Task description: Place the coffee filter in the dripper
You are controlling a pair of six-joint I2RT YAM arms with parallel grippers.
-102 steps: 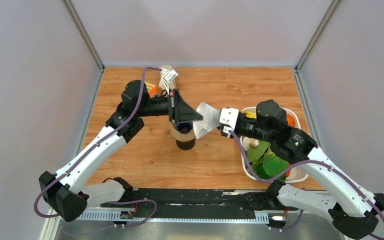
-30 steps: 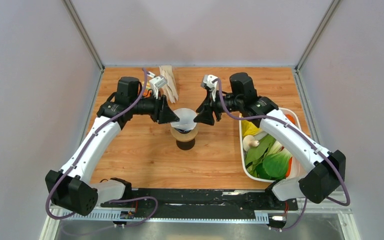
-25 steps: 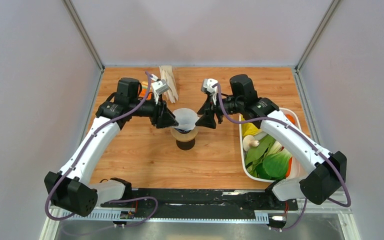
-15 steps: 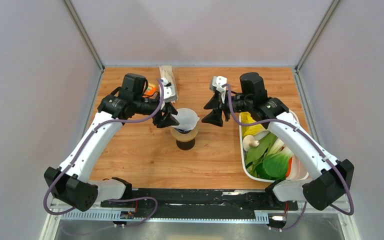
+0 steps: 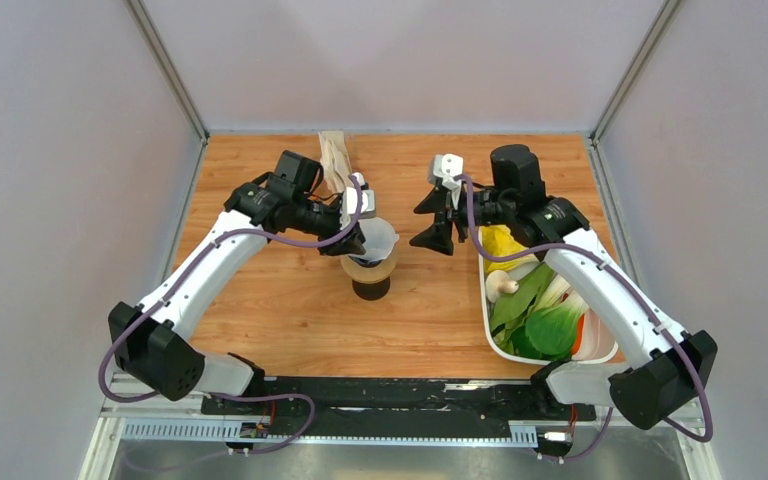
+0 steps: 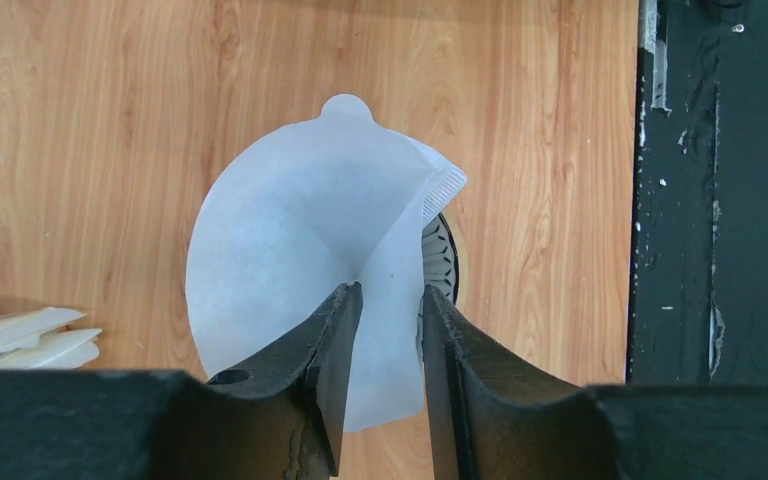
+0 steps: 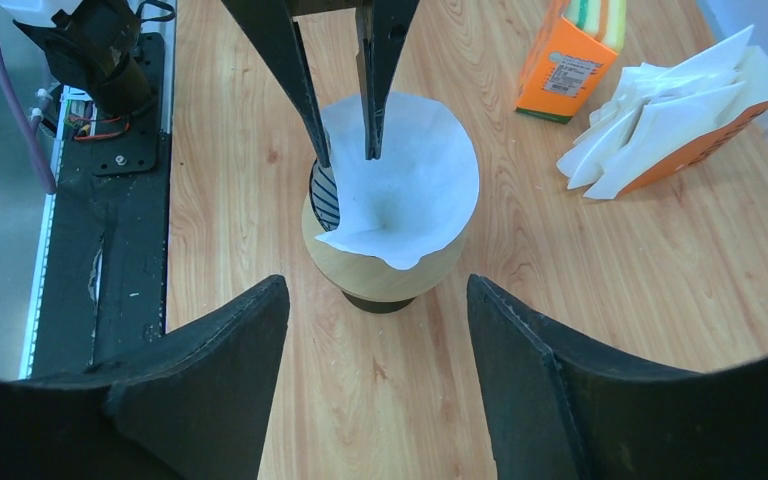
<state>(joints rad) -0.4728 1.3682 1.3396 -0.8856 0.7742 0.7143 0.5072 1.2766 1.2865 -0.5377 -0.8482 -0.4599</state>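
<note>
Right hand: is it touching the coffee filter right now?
Apart. The right wrist view shows the right hand open and short of the coffee filter. The top view confirms it, with a strip of bare table between them.

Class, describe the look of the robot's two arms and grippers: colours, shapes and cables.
The left arm and right arm have white shells, black joints and a purple cable each. The left gripper and right gripper each have two black tapering fingers, with a small white block at the wrist.
</note>
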